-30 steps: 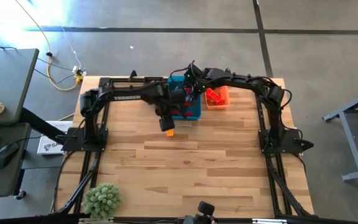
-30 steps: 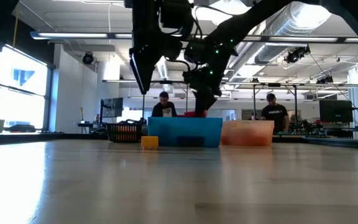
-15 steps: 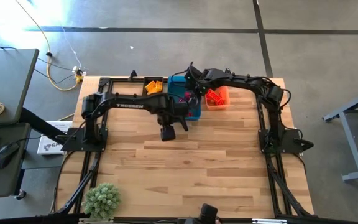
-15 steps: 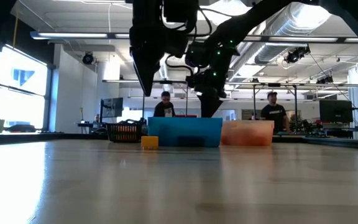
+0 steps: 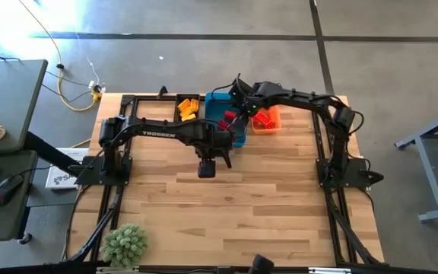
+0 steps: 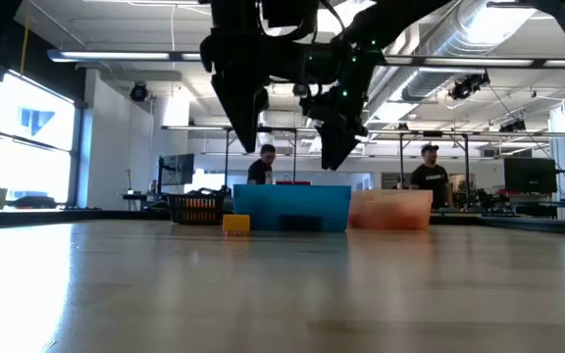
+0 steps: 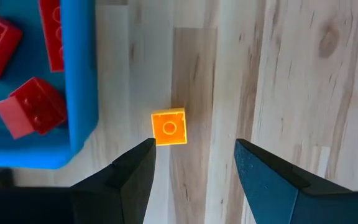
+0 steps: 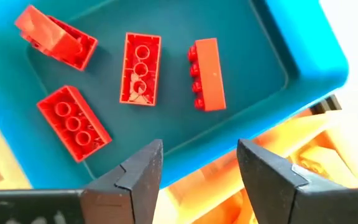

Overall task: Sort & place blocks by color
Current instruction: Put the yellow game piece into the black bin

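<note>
- Target: one orange block (image 7: 169, 127) lies alone on the wooden surface (image 5: 265, 205), just beside the outer wall of the blue bin (image 7: 81, 74).
- Left gripper (image 7: 192, 163): above the block, fingers released and empty. The block sits just ahead of the finger gap, toward the bin-side finger (image 7: 126, 177); it is near-square, so no long axis governs.
- Right gripper (image 8: 199, 163): over the blue bin's red blocks (image 8: 140, 68), fingers released, empty.
- Judgement: the left arm is nearer.
</note>
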